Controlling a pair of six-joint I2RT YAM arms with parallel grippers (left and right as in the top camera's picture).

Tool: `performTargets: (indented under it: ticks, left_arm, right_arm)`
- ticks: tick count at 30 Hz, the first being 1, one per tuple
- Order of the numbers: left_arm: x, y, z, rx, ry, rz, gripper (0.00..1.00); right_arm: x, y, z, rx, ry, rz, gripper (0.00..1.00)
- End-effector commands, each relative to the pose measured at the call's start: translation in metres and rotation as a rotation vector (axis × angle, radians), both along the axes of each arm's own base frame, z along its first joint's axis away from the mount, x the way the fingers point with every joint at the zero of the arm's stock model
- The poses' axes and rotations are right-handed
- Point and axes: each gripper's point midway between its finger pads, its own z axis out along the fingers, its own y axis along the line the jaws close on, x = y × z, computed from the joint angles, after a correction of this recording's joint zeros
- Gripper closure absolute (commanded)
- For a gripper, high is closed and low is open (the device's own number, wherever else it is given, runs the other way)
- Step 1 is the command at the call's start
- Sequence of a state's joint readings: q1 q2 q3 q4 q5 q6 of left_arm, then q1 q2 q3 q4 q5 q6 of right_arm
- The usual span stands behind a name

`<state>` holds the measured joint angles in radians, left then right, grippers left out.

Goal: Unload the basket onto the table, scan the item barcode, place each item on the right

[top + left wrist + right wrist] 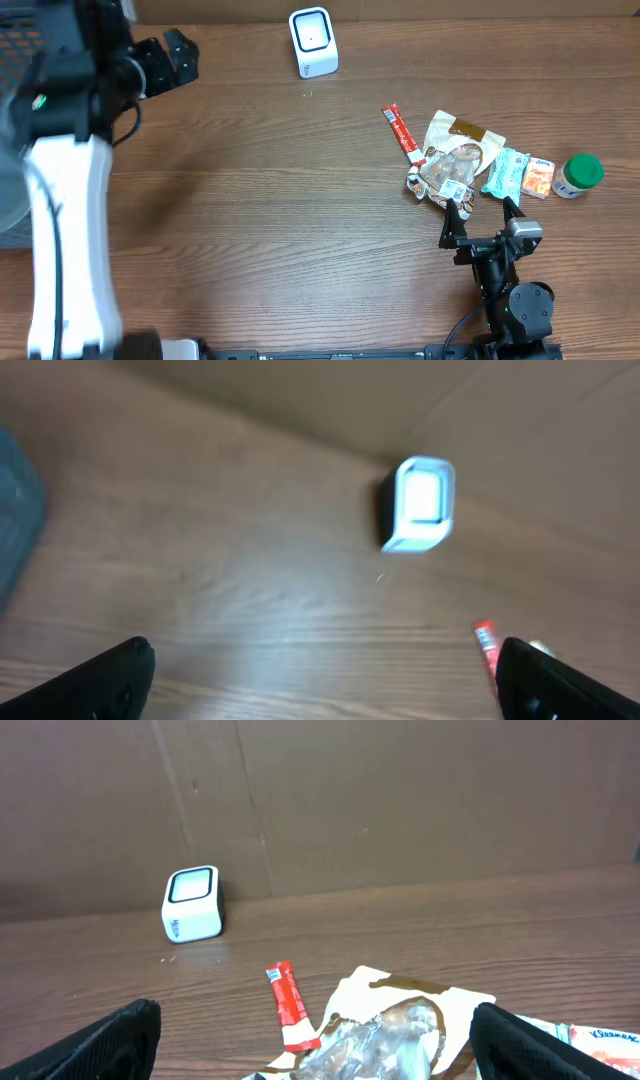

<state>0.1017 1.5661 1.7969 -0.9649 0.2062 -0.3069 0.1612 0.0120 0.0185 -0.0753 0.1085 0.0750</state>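
scanner (418, 503): blurred | red stick (486, 642): partly hidden, maybe behind left claw finger (560, 685) | tissue pack (602, 1034): edge-cut

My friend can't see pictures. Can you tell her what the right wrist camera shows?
A small white barcode scanner stands on a brown wooden table before a cardboard wall. Nearer lie a red stick packet and a crinkly snack bag. The open right gripper frames the bottom corners.
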Motion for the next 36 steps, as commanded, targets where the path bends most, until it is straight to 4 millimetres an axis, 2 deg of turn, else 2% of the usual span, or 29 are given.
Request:
performTargets:
  ticks: [1, 4, 7, 9, 13, 17, 20, 21, 29, 36]
  left_arm:
    - [-0.028, -0.001, 0.048, 0.029, -0.123, -0.003, 0.0]
    - [-0.052, -0.004, 0.064, 0.032, -0.15, -0.003, 0.0]
    - [-0.076, -0.007, 0.067, 0.031, -0.154, -0.004, 0.0]
    - [-0.09, -0.011, 0.059, 0.018, -0.146, -0.019, 0.0]
    - [-0.112, -0.016, 0.028, 0.008, -0.144, -0.031, 0.0]
    - [-0.119, -0.011, -0.007, 0.035, -0.207, -0.005, 0.0]
    - [-0.123, -0.011, -0.048, 0.049, -0.313, -0.002, 0.0]
    - [-0.123, -0.011, -0.054, 0.053, -0.35, -0.001, 0.0]
    - [-0.121, -0.012, -0.067, 0.064, -0.722, 0.006, 0.0]
    - [-0.134, -0.013, -0.097, 0.053, -0.796, 0.014, 0.0]
  right_arm:
    - [0.0, -0.001, -0.003, 0.004, 0.0, -0.006, 0.0]
    - [0.0, -0.001, -0.003, 0.004, 0.0, -0.006, 0.0]
    - [0.0, -0.001, -0.003, 0.004, 0.0, -0.007, 0.0]
    - [0.0, -0.001, -0.003, 0.004, 0.0, -0.006, 0.0]
    - [0.0, -0.001, -0.003, 0.004, 0.0, -0.006, 0.0]
    - [0.0, -0.001, -0.003, 0.004, 0.0, -0.006, 0.0]
    - [0.0, -0.001, -0.003, 0.004, 0.0, -0.006, 0.0]
    - [0.0, -0.001, -0.003, 0.004, 0.0, -0.007, 0.0]
    - [0.0, -0.001, -0.003, 0.004, -0.001, -0.007, 0.0]
    - [0.0, -0.001, -0.003, 0.004, 0.0, -0.007, 0.0]
